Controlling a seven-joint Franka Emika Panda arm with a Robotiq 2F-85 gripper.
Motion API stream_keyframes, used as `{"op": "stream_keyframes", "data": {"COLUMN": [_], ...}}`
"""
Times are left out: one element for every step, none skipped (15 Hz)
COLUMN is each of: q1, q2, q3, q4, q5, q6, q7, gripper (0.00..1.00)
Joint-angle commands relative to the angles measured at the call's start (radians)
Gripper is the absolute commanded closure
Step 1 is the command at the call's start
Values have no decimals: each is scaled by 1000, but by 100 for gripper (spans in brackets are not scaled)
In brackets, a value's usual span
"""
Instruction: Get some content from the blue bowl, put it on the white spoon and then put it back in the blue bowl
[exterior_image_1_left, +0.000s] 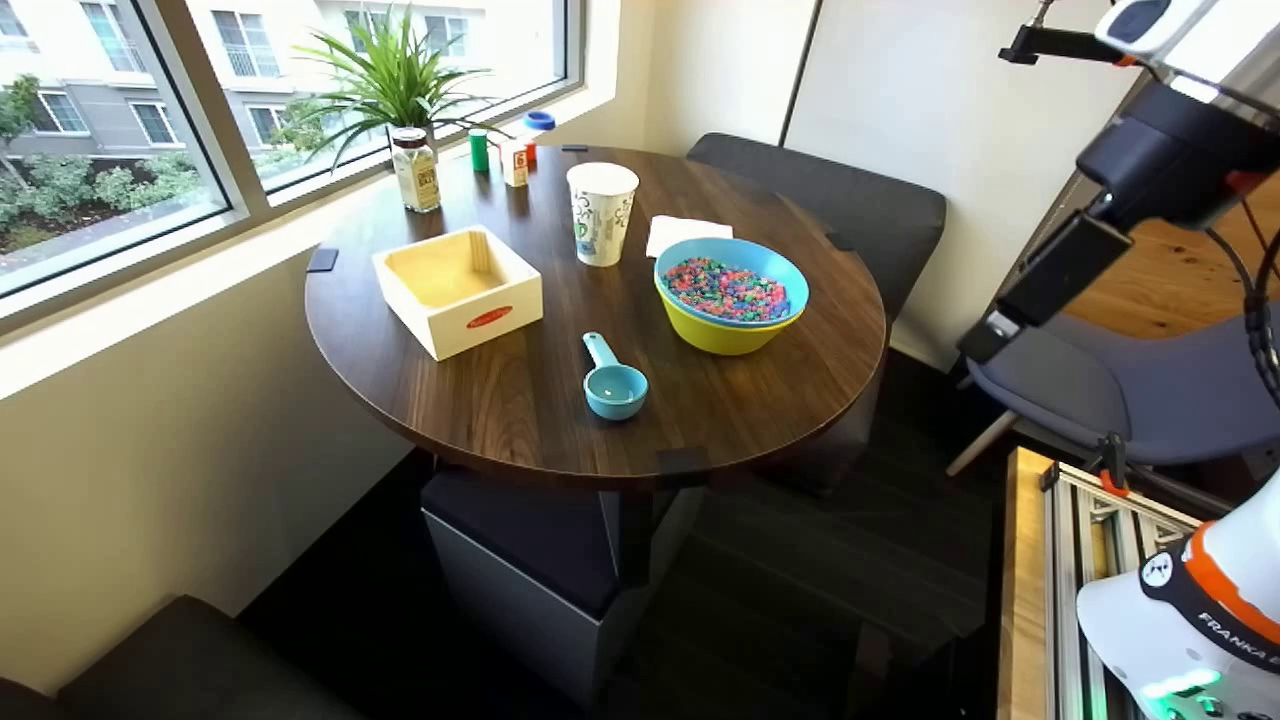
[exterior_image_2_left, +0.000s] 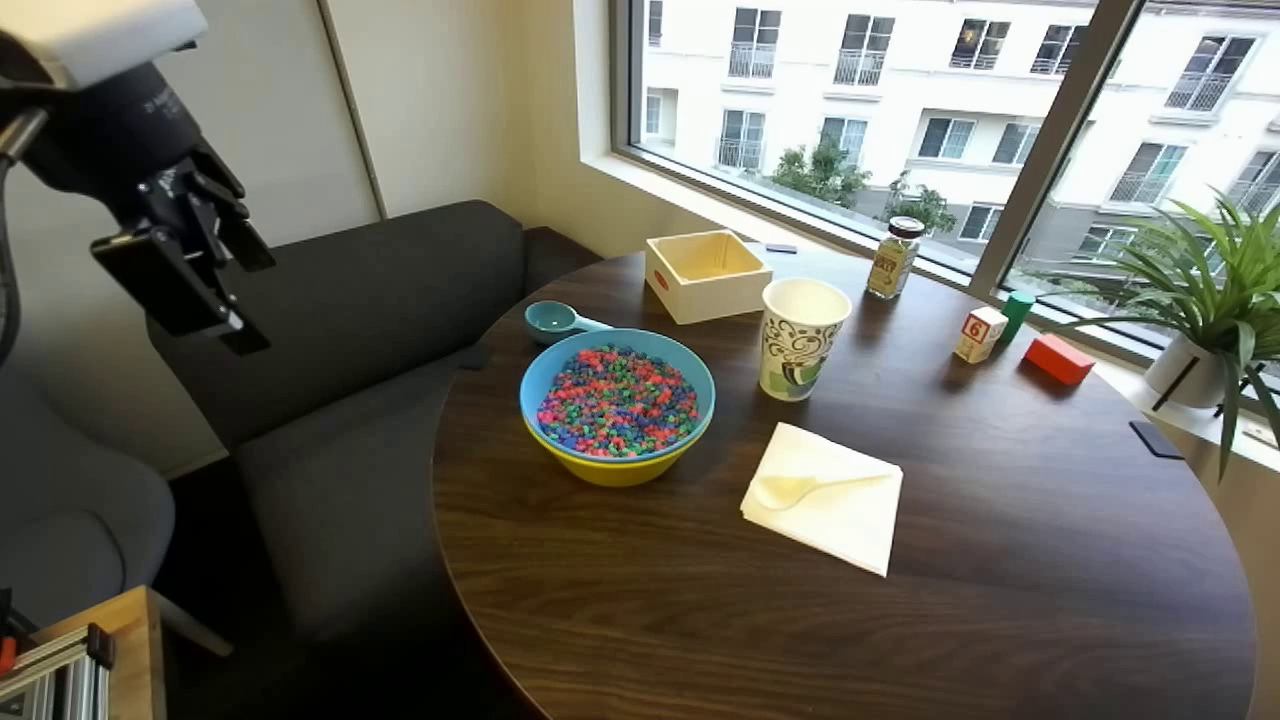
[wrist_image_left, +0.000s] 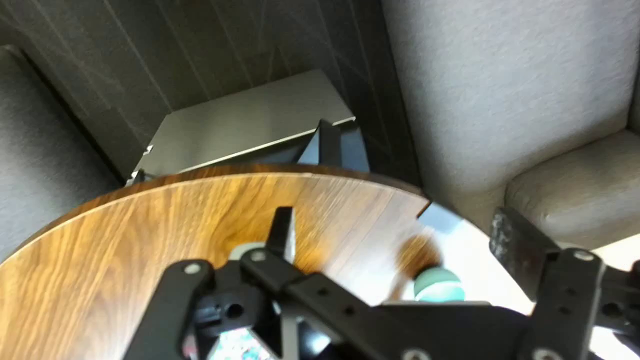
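Note:
The blue bowl (exterior_image_1_left: 757, 258) stands in a yellow-green bowl on the round table, in both exterior views (exterior_image_2_left: 532, 392). The content (exterior_image_2_left: 618, 402), a heap of tiny mixed-colour pieces, fills much of it. The white spoon (exterior_image_2_left: 790, 488) lies on a white napkin (exterior_image_2_left: 850, 535) beside the bowl; I cannot make it out in the other views. My gripper (exterior_image_2_left: 252, 300) is raised off the table's edge, apart from the bowl. In the wrist view its fingers (wrist_image_left: 395, 225) are wide apart with nothing between them. Some content shows through the gripper's linkage there (wrist_image_left: 240, 345).
A light-blue scoop (exterior_image_1_left: 615, 390) lies near the bowl. A square wooden tray (exterior_image_1_left: 485, 320) and a tall white cup (exterior_image_1_left: 600, 225) stand on the table (exterior_image_1_left: 520, 420). A salt jar (exterior_image_2_left: 893, 260), small blocks (exterior_image_2_left: 1060, 360) and a plant (exterior_image_1_left: 395, 90) are by the window.

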Motion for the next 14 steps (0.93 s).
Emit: {"op": "stream_keyframes", "data": {"q1": [-99, -118, -134, -145, -160, -164, -159, -150, -150, -150, -150, -150, -150, -150], "q2": [18, 41, 58, 94, 116, 150, 177, 101, 123, 131, 129, 123, 116, 113], "q3": [-38, -55, -66, -74, -73, -74, -79, -85, -86, -86, -86, -86, -86, -86], "q4": [42, 52, 58, 60, 62, 63, 66, 44, 45, 47, 49, 50, 50, 50], "q5": [-138, -167, -189, -201, -220, -224, -219, -208, -208, -208, -208, -208, -208, -208], "q6": [64, 105, 140, 184, 216, 250, 258, 229, 238, 238, 238, 238, 238, 238], "q7": [-71, -98, -115, -126, -127, -128, -129, -119, -119, -119, -119, -119, -119, -119], "gripper": [0, 0, 0, 0, 0, 0, 0, 0, 0, 0, 0, 0, 0, 0]}}
